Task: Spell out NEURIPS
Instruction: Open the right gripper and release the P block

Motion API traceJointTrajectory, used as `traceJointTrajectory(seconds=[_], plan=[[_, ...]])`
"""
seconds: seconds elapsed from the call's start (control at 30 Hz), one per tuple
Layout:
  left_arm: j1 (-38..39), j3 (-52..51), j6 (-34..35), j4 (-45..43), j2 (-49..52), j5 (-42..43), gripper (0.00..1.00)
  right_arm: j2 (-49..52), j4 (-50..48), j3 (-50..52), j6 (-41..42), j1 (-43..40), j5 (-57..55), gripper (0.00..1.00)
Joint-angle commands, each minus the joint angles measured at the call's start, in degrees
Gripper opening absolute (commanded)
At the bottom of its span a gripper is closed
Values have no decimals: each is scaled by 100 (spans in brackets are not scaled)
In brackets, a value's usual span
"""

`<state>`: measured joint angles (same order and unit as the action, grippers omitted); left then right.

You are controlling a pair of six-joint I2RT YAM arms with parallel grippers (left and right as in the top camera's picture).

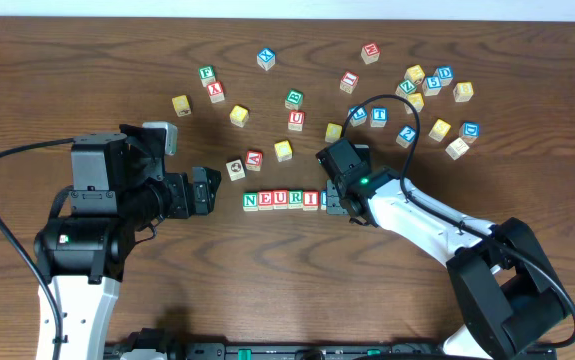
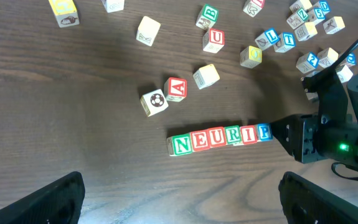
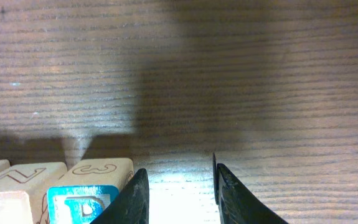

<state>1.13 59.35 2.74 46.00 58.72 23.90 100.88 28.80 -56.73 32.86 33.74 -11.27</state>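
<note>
Done: row (image 1: pixel 282 200) read NEURIP, six cubes touching.
Remaining: last letter, S.
Left fingers (image 2: pixel 42 202): spread wide, empty.
Right fingers (image 3: pixel 129 199): narrowly parted, empty, beside P (image 3: pixel 82 202).

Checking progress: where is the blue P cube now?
In the left wrist view, the blue P cube sits immediately right of the red I cube, last in the row, beside the right gripper.

You're looking at a robotics lab bench: a left arm (image 1: pixel 82 250) and a right arm (image 1: pixel 437 225) stand at the front of a wood-grain table (image 1: pixel 67 60), a black cable (image 1: pixel 27 148) loops over it, a black rail (image 1: pixel 267 350) lines the near edge, and a pale wall (image 1: pixel 267 8) stands behind
</note>
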Motion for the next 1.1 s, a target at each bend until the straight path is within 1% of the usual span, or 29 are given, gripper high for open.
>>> traceJointTrajectory(seconds=[0.0, 0.2, 1.07], plan=[[-35, 76, -57, -11, -37, 52, 98, 50, -55, -20, 26, 39, -105, 29], [-35, 76, -59, -9, -37, 50, 98, 50, -181, -20, -17, 50, 245, 28], [-35, 76, -57, 4, -37, 52, 98, 50, -411, -15, -186, 87, 284, 29]])
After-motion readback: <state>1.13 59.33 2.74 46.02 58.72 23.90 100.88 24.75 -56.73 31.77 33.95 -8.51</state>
